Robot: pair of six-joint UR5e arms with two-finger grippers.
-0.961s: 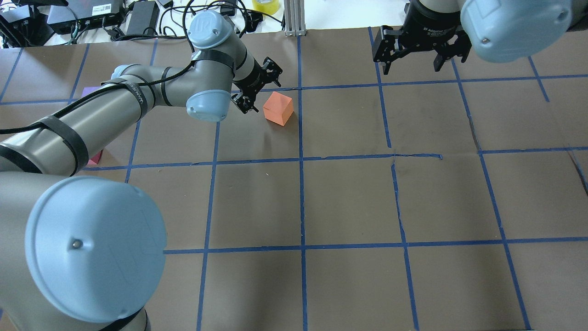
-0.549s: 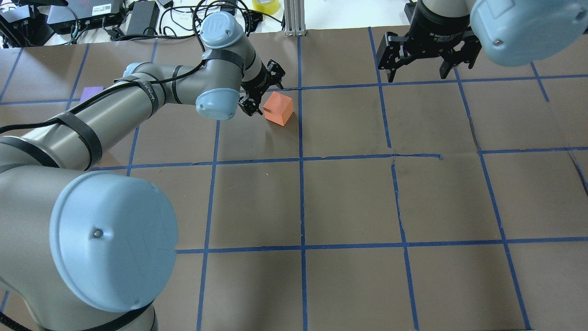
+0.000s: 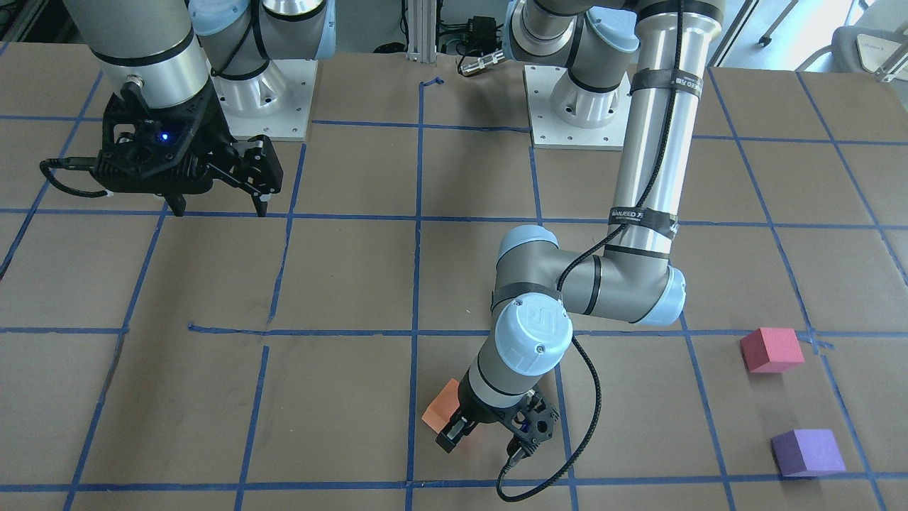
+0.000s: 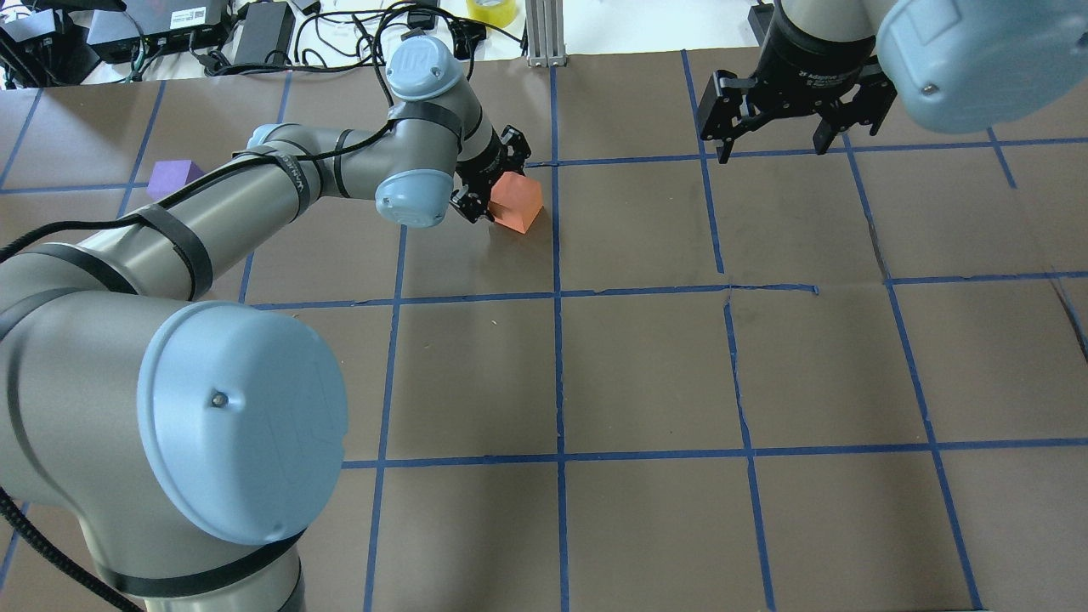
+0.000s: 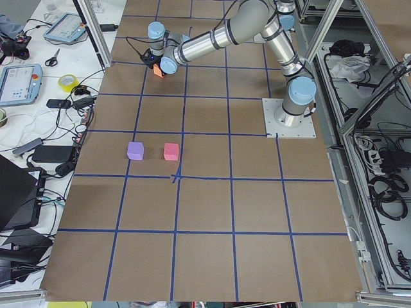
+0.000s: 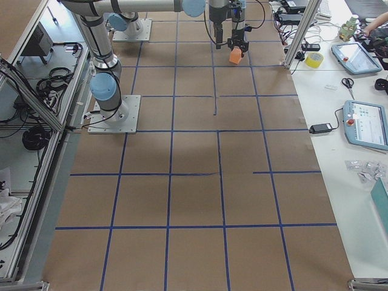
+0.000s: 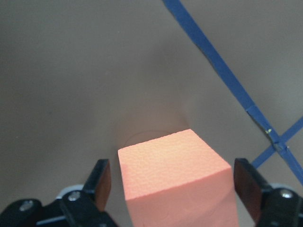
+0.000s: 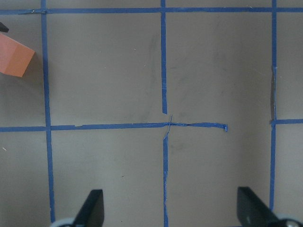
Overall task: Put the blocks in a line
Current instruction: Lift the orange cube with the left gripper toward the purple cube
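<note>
The orange block (image 4: 518,202) lies on the brown table near the centre's far side. My left gripper (image 4: 491,176) is down at it, open, one finger on each side with small gaps, as the left wrist view shows around the block (image 7: 177,182). The fingers (image 7: 100,180) do not press it. The purple block (image 4: 172,177) and the pinkish-red block (image 3: 772,349) sit apart at the far left; the red one is hidden behind my arm in the overhead view. My right gripper (image 4: 773,140) hangs open and empty above the table's far right.
Blue tape lines grid the table (image 4: 646,374). Cables, power bricks and a yellow tape roll (image 4: 491,10) lie beyond the far edge beside an aluminium post (image 4: 544,34). The arm base plates (image 3: 262,92) stand at the robot's side.
My left gripper has moved right and down to the orange block and now straddles it. My right gripper has drifted slightly back towards me. The block has not moved.
</note>
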